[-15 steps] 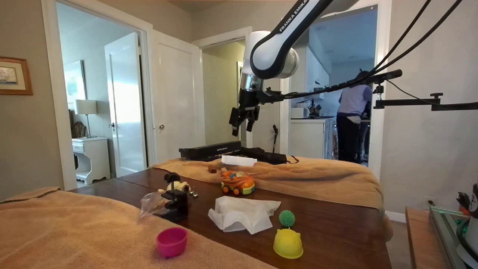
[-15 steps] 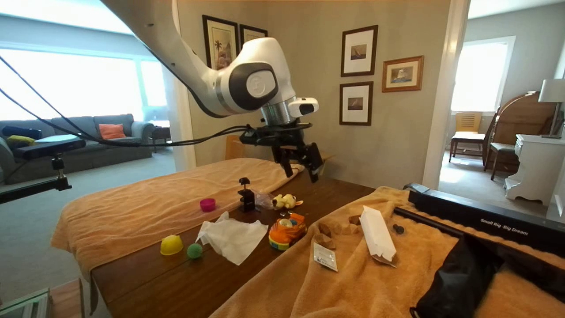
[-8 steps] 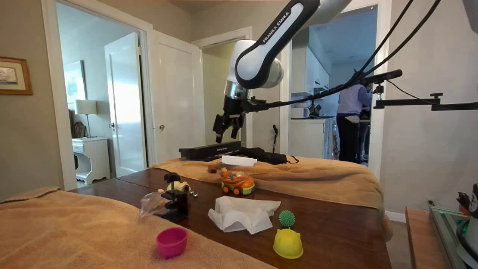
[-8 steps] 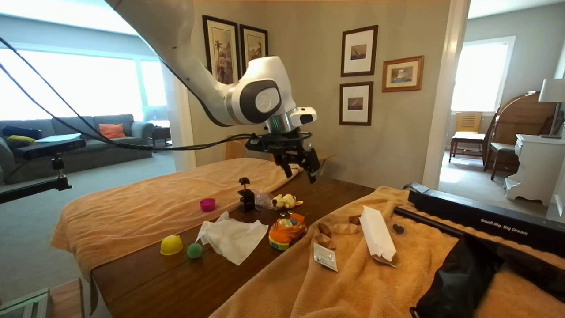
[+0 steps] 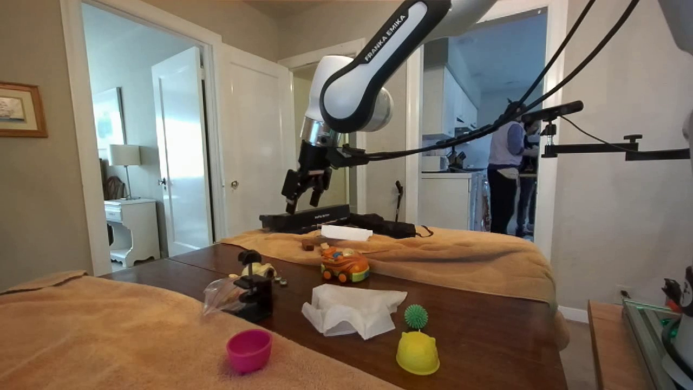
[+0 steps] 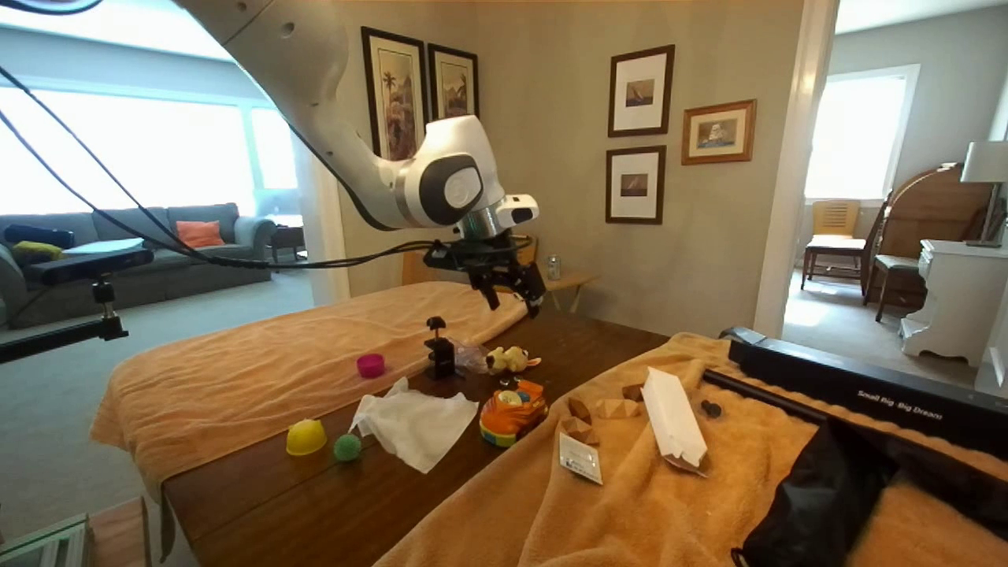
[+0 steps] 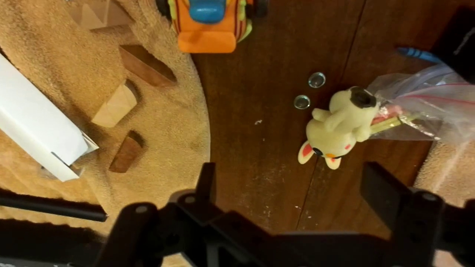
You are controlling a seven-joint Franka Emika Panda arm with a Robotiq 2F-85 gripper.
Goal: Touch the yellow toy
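A pale yellow toy animal with pink ears (image 7: 330, 126) lies on the dark wooden table, ahead of my fingertips in the wrist view. It shows in both exterior views (image 6: 508, 359), partly hidden behind a black clamp in an exterior view (image 5: 261, 270). A bright yellow cup-shaped toy with small ears (image 5: 418, 353) stands near the table's other end, also in an exterior view (image 6: 305, 437); it is out of the wrist view. My gripper (image 7: 288, 168) is open and empty. It hangs well above the table, near the pale toy's end, in both exterior views (image 5: 302, 207) (image 6: 513, 307).
The black clamp (image 6: 442, 358) and a plastic bag (image 7: 419, 104) are beside the pale toy. An orange toy car (image 6: 512, 413), white cloth (image 6: 417, 421), green spiky ball (image 5: 416, 316) and pink cup (image 5: 249, 351) stand around. Wooden blocks and a white box (image 6: 673, 417) lie on the towel.
The arm has swung left in both exterior views, and the gripper has come somewhat lower. The gripper stays open. The toys have not moved.
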